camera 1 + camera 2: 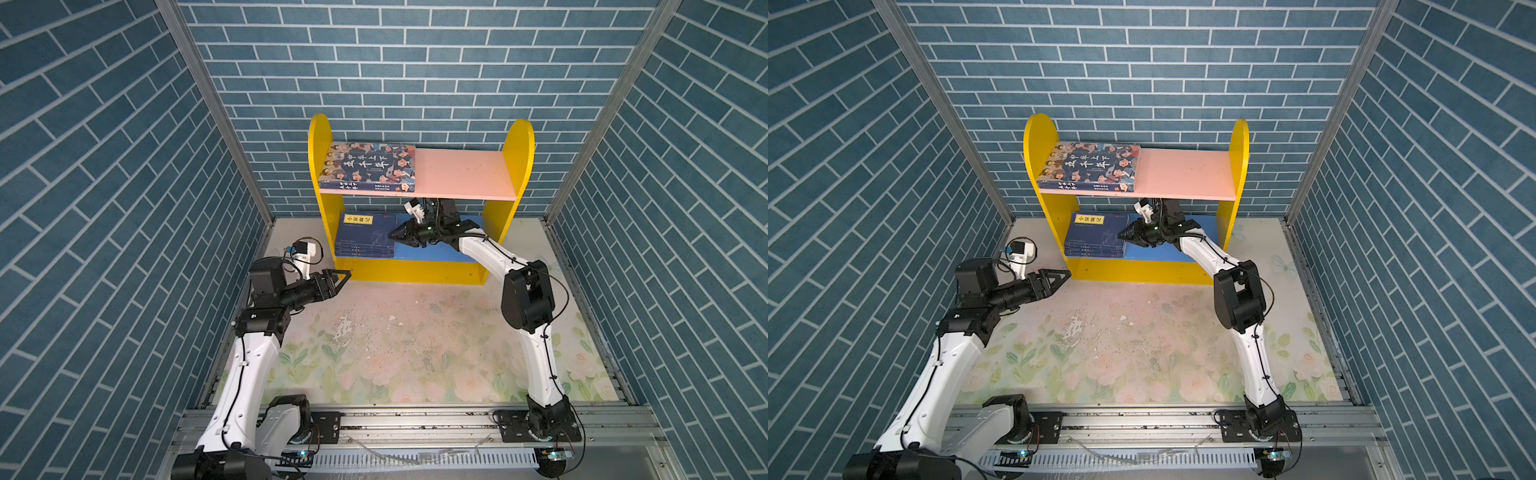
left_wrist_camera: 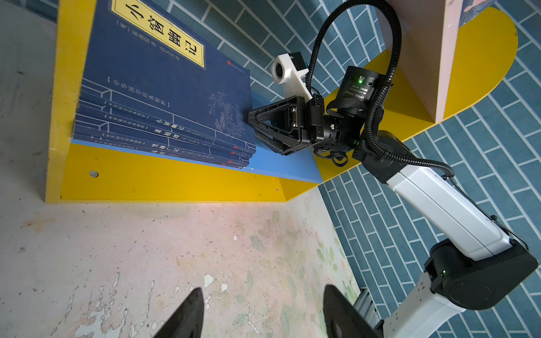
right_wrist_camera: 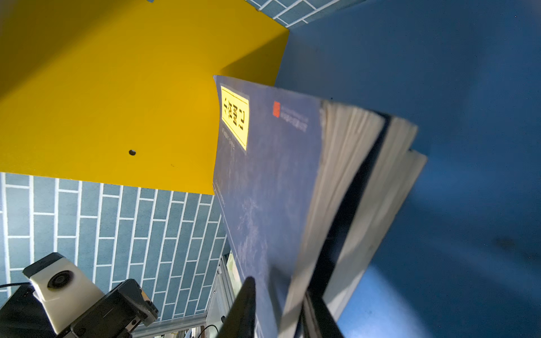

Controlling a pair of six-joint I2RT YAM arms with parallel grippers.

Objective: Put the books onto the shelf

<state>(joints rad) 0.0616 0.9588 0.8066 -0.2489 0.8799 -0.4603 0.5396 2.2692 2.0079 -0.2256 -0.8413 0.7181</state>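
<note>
Four thin navy books (image 1: 363,237), seemingly fanned

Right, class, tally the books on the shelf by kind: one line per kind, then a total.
Thin navy books, stacked on the blue lower board: 4
Cartoon-cover book, flat on the pink upper board: 1
Total: 5

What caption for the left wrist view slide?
Right gripper astride the top navy book on the shelf's blue board; left gripper open, empty.
</note>
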